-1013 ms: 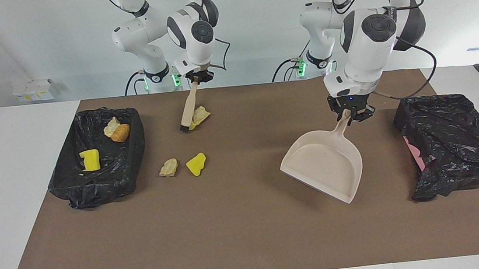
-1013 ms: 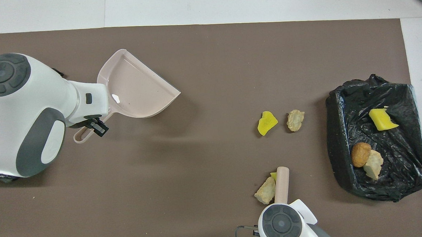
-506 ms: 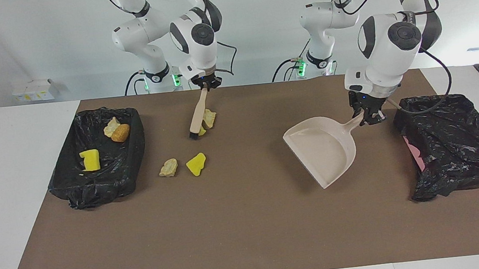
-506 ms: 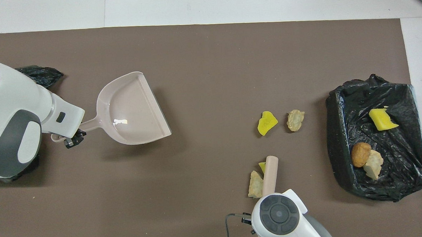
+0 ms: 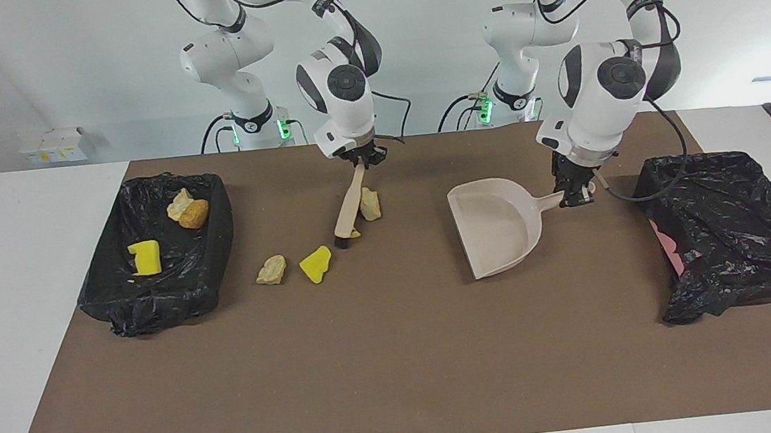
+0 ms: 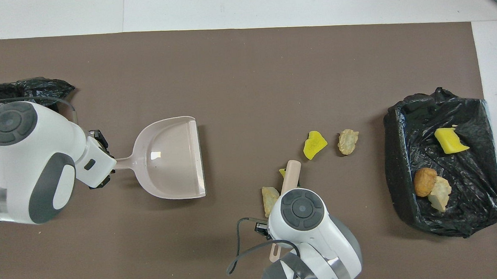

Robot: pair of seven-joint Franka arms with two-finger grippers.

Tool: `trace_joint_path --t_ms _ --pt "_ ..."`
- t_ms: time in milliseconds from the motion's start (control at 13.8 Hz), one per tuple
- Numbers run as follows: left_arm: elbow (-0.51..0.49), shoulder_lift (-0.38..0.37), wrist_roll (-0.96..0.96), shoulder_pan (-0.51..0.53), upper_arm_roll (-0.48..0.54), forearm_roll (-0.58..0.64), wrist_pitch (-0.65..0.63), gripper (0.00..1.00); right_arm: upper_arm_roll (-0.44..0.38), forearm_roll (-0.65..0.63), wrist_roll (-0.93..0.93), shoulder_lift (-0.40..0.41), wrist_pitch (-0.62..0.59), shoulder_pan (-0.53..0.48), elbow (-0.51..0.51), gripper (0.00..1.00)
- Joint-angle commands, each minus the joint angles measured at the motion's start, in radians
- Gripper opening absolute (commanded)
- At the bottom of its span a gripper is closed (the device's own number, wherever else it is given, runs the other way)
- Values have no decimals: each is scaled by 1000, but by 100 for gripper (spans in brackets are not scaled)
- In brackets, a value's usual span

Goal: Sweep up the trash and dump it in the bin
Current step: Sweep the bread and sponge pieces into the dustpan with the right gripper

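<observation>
Right gripper (image 5: pixel 360 159) clamped on brush (image 5: pixel 348 209), left gripper (image 5: pixel 573 193) on dustpan (image 5: pixel 496 225) handle. Trash (image 5: pixel 316 263) looks light, soft (likely rolls); push low, don't pinch.

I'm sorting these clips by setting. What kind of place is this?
Probably a robotics lab rather than a home: two arms are mounted at a white table covered by a brown mat, with staged sponge and bread scraps and bag-lined bins.
</observation>
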Motion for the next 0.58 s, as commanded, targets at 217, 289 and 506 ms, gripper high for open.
trace_joint_path --t_ms 217,289,506 --pt "-129 -72 -45 -87 6 77 96 0 9 80 -22 58 62 6 57 0" --pt "-142 -73 -70 -116 4 77 103 0 7 81 -26 58 75 30 58 0" --pt "-167 -69 -192 -176 4 80 133 0 9 78 -162 61 116 47 57 0"
